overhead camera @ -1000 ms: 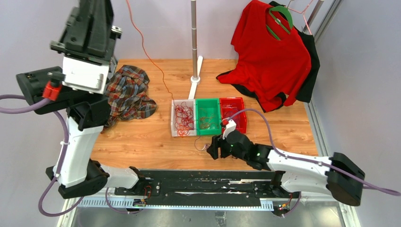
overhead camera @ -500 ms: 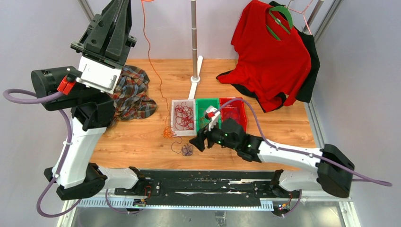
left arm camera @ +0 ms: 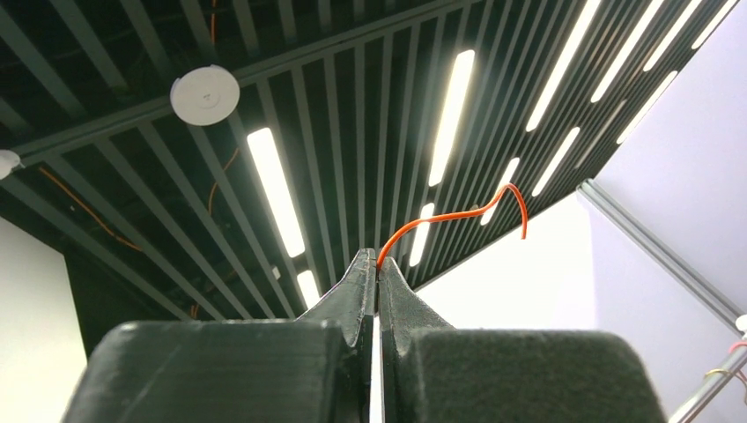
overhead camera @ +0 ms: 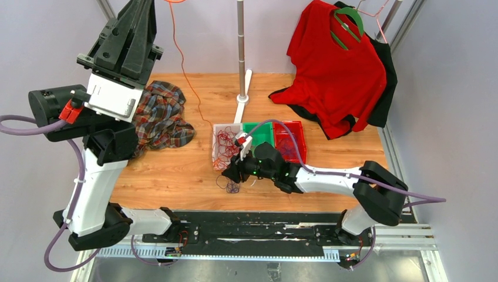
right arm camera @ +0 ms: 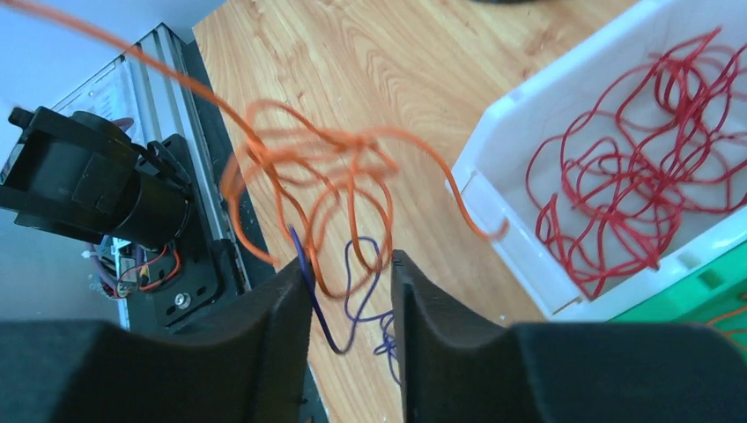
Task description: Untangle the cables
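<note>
Cables of three colours show. An orange cable (right arm camera: pixel 335 141) runs from the left jaws, held high over the far left corner of the desk (overhead camera: pixel 176 170), slanting down to the middle of the desk. There it ends in a loose knot of loops just before the near left corner of a white bin (right arm camera: pixel 520 132).

In the left wrist view those jaws are pressed together and pinch the orange cable close to its end. A short free tail curls up and away beyond them.

A purple cable (overhead camera: pixel 232 187) lies bunched on the wood close to the near edge, just beside the orange loops and partly under them. Red cables (overhead camera: pixel 226 143) lie heaped inside the white bin.

The right arm (overhead camera: pixel 329 179) reaches leftward along the near edge to this knot. In the right wrist view its jaws stand apart, not clamped, with an orange loop and a purple strand passing through the gap between them. Whether either strand touches a finger cannot be told.

The white bin stands first in a row, touching a green bin (overhead camera: pixel 258 125), with a red bin (overhead camera: pixel 295 125) next on the right. A plaid shirt (overhead camera: pixel 161 114) lies crumpled at the left edge of the desk, beside the left arm (overhead camera: pixel 97 170).
</note>
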Robot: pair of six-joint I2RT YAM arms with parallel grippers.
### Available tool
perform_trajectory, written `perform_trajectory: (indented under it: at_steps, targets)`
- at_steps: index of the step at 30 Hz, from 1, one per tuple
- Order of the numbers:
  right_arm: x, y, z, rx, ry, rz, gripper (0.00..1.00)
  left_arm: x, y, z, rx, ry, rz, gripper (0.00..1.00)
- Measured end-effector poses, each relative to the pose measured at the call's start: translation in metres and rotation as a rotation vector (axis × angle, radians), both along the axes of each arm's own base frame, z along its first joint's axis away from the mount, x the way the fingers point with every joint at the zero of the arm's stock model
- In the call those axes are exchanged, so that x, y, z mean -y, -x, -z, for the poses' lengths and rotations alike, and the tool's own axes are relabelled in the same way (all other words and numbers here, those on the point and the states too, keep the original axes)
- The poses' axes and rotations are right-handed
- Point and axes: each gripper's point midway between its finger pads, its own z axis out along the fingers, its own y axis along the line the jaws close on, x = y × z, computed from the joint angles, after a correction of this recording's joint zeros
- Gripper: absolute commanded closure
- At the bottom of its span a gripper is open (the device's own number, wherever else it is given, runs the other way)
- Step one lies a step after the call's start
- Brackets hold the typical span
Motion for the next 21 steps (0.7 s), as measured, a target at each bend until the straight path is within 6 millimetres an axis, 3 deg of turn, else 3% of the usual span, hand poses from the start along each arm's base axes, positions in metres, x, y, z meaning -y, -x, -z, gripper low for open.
perform_trajectory:
  at_steps: [6,12,19,20,21]
  targets:
    - [0.007,0.006,0.018,-0.057,0.011,0.014,0.99,-0.004,0.007,-0.006,0.021,0.007,0.001,1.0]
    - [0.021,0.011,0.044,-0.126,0.035,0.06,0.99,-0.01,0.014,-0.019,0.059,0.026,-0.008,1.0]
    - [0.055,0.022,0.095,-0.213,0.179,0.174,0.99,-0.032,0.032,-0.056,0.179,0.116,-0.083,1.0]
    - [0.06,0.023,0.1,-0.223,0.192,0.188,0.98,-0.039,0.037,-0.063,0.202,0.144,-0.098,1.0]
    - [0.064,0.025,0.105,-0.231,0.206,0.2,0.89,-0.043,0.04,-0.068,0.217,0.166,-0.104,1.0]
